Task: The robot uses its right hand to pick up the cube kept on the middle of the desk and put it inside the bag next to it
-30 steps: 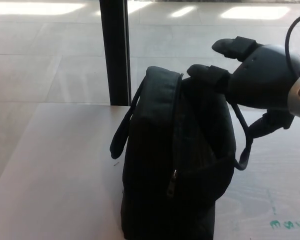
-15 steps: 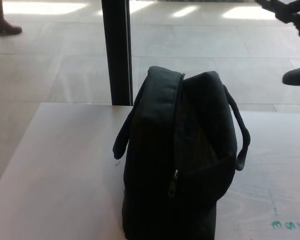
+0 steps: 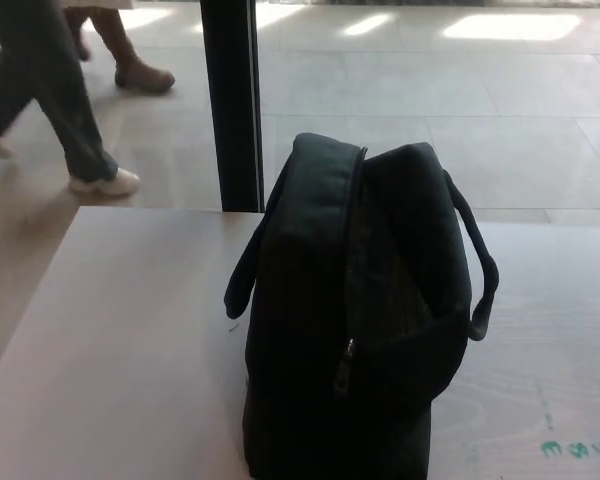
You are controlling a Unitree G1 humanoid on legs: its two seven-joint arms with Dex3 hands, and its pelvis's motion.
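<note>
A black fabric bag (image 3: 355,320) stands upright in the middle of the pale wooden desk (image 3: 130,340), its zip running down the near side and a carry handle hanging on each side. Its top looks slightly parted along the zip line. No cube shows anywhere in the head view. Neither of my hands nor any part of my arms is in the picture.
A black vertical post (image 3: 230,100) rises behind the desk's far edge. People's legs (image 3: 50,100) walk across the tiled floor at the back left. Green marks (image 3: 575,448) sit on the desk at the front right.
My right hand, which hovered at the bag's upper right a second ago, has moved sideways out of the picture. Walking legs have come into view at the back left.
</note>
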